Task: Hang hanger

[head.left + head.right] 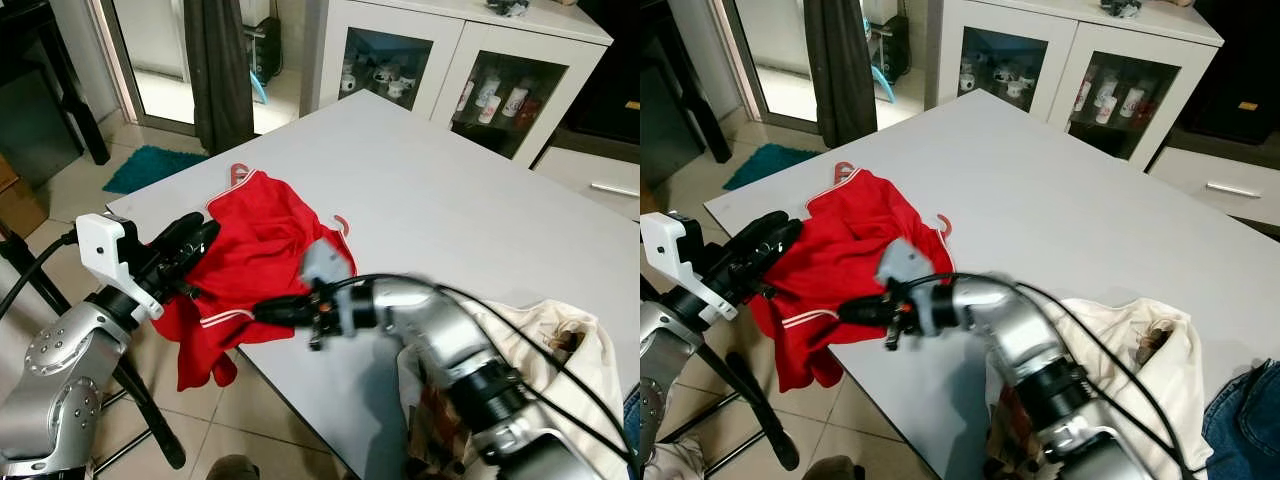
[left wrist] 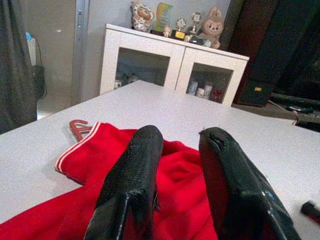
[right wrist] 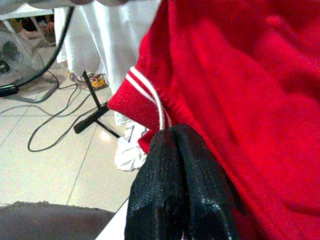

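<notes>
While the left gripper's [image 2: 180,165] fingers stand apart, the right gripper [image 3: 172,135] pinches the crumpled, white-trimmed red shirt [image 1: 255,260].

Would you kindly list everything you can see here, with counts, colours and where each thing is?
Garment: one, red with white trim, crumpled at the near left corner of the table, partly hanging over the edge.
Hanger: one, red, mostly under the garment; ends poke out at its far side.
Table: one, pale grey, centre.
Cloth: one, cream, on the table's near right part.
Cabinet: one, white with glass doors, behind the table, cups inside.
Rug: one, teal, on the floor at left.
Curtain: one, dark, far left.
Left gripper: open, at the garment's left edge.
Right gripper: shut on the garment's trimmed edge.
</notes>
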### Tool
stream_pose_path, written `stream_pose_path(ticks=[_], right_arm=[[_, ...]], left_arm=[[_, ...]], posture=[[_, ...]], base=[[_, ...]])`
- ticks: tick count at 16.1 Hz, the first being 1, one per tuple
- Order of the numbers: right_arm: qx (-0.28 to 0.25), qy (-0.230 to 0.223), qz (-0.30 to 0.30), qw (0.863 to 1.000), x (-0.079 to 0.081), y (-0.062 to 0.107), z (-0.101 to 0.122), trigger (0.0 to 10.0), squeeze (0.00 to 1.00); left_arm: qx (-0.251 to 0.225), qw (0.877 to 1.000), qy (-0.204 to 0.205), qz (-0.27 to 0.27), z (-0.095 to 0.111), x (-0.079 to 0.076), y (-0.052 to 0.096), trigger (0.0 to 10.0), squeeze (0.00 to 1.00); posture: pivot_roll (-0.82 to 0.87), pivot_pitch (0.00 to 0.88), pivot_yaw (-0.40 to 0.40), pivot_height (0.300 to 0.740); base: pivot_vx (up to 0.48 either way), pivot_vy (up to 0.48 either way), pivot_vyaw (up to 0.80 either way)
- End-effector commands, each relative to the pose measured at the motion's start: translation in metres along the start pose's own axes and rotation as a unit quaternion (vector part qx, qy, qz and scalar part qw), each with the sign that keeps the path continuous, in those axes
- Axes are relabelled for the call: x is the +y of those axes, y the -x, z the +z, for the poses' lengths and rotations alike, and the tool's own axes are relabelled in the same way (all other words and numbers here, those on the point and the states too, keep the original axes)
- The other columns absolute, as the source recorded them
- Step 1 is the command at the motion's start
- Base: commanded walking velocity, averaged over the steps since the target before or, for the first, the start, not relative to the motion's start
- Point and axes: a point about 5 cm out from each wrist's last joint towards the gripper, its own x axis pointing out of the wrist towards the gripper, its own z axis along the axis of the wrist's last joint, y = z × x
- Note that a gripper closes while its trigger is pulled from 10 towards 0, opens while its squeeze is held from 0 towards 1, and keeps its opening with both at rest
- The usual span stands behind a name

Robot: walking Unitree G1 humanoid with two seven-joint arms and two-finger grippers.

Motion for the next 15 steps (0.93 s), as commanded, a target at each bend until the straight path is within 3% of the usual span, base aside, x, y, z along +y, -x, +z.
stream_pose_path(ticks=[1, 2, 5, 9, 12, 15], right_arm=[[0.029, -0.017, -0.058, 0.998, -0.014, 0.0, -0.006, 10.0, 0.0], [0.04, -0.032, -0.09, 0.995, -0.021, -0.001, -0.009, 10.0, 0.0], [0.102, -0.012, -0.132, 0.986, -0.031, 0.009, -0.026, 10.0, 0.0], [0.145, -0.007, -0.139, 0.98, -0.033, 0.013, -0.044, 10.0, 0.0], [0.137, 0.006, -0.147, 0.98, -0.036, 0.012, -0.04, 10.0, 0.0], [0.043, -0.008, -0.158, 0.987, -0.048, 0.02, 0.0, 10.0, 0.0]], left_arm=[[-0.015, 1.0, 0.002, -0.007, 0.007, -0.005, -0.005, 10.0, 0.0], [-0.02, 1.0, 0.005, -0.008, 0.007, -0.006, -0.007, 10.0, 0.0], [-0.041, 0.999, 0.01, 0.026, 0.013, 0.001, -0.006, 10.0, 0.0], [-0.127, 0.984, 0.004, 0.122, 0.037, 0.029, 0.001, 10.0, 0.0], [-0.103, 0.987, -0.021, 0.119, 0.028, 0.025, -0.003, 10.0, 0.0], [-0.077, 0.992, -0.019, 0.096, 0.016, 0.018, -0.008, 10.0, 0.0]], posture=[[0.17, 0.006, -0.055, 0.74], [0.17, 0.004, -0.055, 0.74], [0.17, 0.002, -0.055, 0.74], [0.18, 0.003, -0.054, 0.74], [0.18, 0.005, -0.05, 0.74], [0.17, 0.007, -0.047, 0.74]], base=[[0.0, 0.0, 0.0], [0.0, 0.0, 0.0], [0.0, 0.0, 0.0], [0.0, 0.0, 0.0], [0.0, 0.0, 0.0], [0.0, 0.0, 0.0]])
